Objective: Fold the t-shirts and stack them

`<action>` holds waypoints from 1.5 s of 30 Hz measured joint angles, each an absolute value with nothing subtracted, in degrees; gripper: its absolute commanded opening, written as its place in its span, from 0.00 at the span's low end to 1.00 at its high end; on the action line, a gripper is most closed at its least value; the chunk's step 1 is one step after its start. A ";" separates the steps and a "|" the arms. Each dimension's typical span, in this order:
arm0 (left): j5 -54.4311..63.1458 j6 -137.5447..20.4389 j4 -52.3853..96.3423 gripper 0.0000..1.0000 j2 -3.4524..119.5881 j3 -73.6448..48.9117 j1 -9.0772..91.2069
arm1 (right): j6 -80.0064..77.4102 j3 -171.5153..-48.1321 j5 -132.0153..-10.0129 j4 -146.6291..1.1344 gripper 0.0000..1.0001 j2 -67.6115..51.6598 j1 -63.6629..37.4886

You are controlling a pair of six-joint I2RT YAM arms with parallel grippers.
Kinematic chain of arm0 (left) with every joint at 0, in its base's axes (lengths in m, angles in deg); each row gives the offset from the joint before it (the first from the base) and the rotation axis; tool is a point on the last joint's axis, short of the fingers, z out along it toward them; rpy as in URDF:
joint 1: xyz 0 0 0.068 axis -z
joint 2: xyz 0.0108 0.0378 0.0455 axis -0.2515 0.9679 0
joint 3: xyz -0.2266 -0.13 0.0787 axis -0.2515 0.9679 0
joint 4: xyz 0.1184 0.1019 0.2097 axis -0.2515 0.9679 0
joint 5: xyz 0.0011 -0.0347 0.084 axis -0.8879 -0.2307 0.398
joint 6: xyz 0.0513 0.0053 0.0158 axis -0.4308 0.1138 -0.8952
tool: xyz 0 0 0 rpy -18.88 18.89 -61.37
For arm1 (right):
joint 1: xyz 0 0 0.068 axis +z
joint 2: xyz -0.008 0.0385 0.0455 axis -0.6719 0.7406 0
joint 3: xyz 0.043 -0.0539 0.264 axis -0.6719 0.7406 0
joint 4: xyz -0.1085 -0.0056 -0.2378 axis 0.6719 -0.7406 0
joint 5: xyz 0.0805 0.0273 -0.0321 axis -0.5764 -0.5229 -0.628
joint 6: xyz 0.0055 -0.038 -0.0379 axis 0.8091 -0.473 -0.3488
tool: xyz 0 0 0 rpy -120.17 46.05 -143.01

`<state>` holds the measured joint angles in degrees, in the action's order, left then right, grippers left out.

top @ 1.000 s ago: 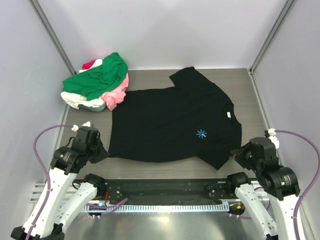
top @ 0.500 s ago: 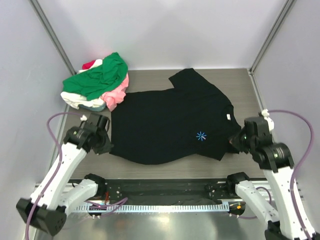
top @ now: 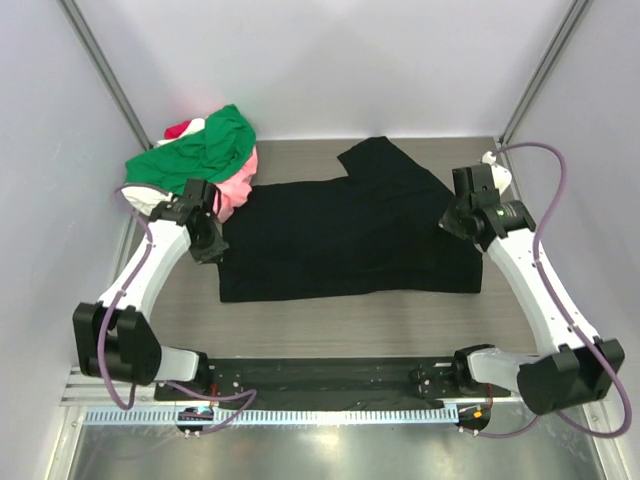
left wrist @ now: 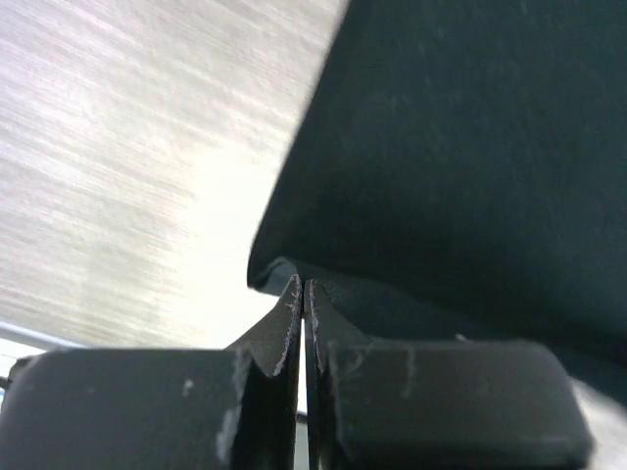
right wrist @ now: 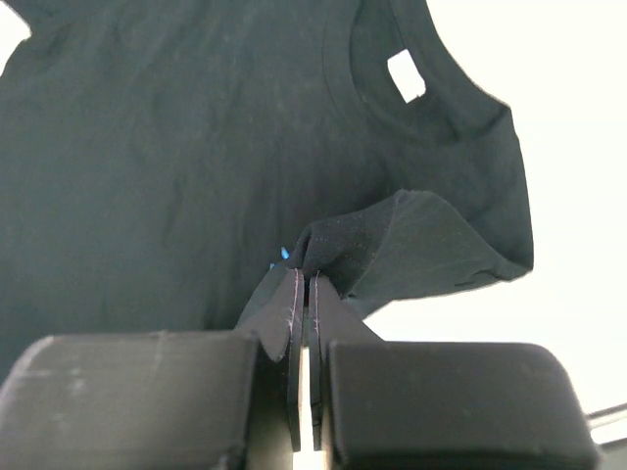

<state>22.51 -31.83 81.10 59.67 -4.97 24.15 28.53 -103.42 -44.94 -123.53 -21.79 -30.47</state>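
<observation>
Carried farther across the worktop (top: 350, 320), the left claw (top: 210, 248) and right claw (top: 452, 224) are clenched on the black t-shirt (top: 350, 240), seemingly its near edge, which is folded over beside the coloured t-shirts (top: 200, 150).

A grey-brown, wood-grained table (top: 330, 325) is seen from above, closed in by pale walls (top: 400, 60) on its left, far and right sides. Across its middle a black t-shirt (top: 350, 235) is spread flat, with its length running from left to right. The near edge of this garment is drawn straight along a fold, and one sleeve is pointed toward the far wall. In the far left corner a heap of shirts (top: 200, 165) is bunched loosely. A green shirt (top: 195, 155) is draped over the top, a pink shirt (top: 240, 180) is placed just beside the black one, and a red shirt (top: 180, 130) is tucked at the far side and a white shirt at the near left, under the green one.
</observation>
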 measured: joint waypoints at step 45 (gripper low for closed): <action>6.71 -18.04 53.08 0.58 55.17 25.67 14.93 | 26.04 -73.28 -70.62 -101.17 0.66 -14.14 -61.96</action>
